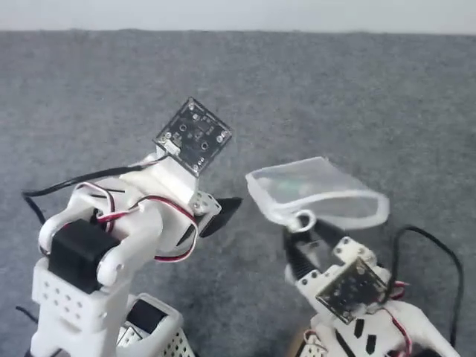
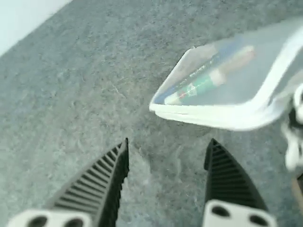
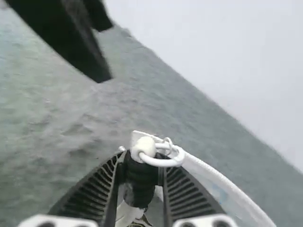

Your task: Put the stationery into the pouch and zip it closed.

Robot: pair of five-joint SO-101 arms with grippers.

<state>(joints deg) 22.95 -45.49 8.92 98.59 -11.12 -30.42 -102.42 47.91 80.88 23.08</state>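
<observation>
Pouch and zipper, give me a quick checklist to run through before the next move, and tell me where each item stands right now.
1. Stationery inside the pouch: ok, it shows through the clear wall.
2. Right jaws gripping the zipper pull: ok, shut on it.
3. Left jaws bracing the pouch: not ok, they are open and apart from it, above the grey table.
4. Zip run fully closed: cannot tell.
5. Pouch lying flat on the table: not ok, it is held up above it.
</observation>
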